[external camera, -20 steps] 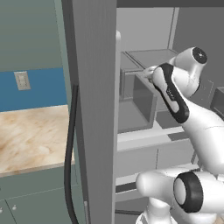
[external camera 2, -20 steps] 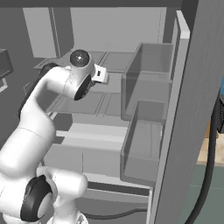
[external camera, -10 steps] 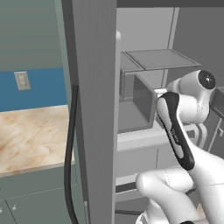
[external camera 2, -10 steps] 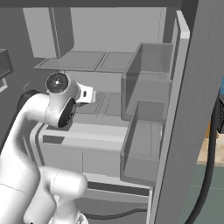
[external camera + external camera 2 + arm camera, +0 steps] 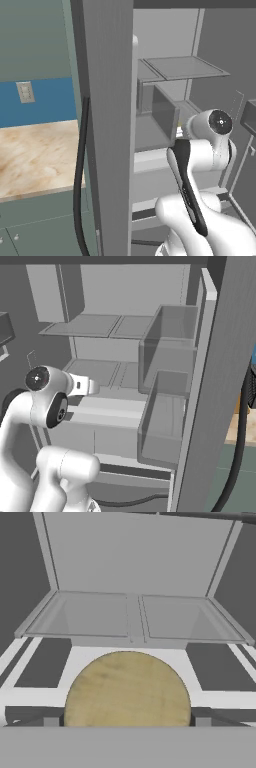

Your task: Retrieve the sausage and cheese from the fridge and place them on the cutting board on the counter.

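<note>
Drawing back from the open fridge [image 5: 170, 356] with my gripper [image 5: 128, 722] spread wide, fingers [image 5: 50, 721] set apart on either side of the cheese [image 5: 128, 688]. In the hand view the cheese is directly ahead and centred between the tips, a round tan-yellow face with a faintly mottled surface; its lower edge is cut off at the bottom of that view. It is held in the air between the tips. Past the cheese, further in and higher, a pair of grey glass shelves [image 5: 130, 617] sit side by side, split by a thin centre divider, with the plain grey back wall behind them. In the right base view my hand [image 5: 82, 386] points into the lower shelf area, with translucent door bins [image 5: 165, 426] off to its right on the open door. In the left base view the counter [image 5: 35, 155] lies well off to my left, beyond the open fridge door and its dark handle [image 5: 79, 180].
</note>
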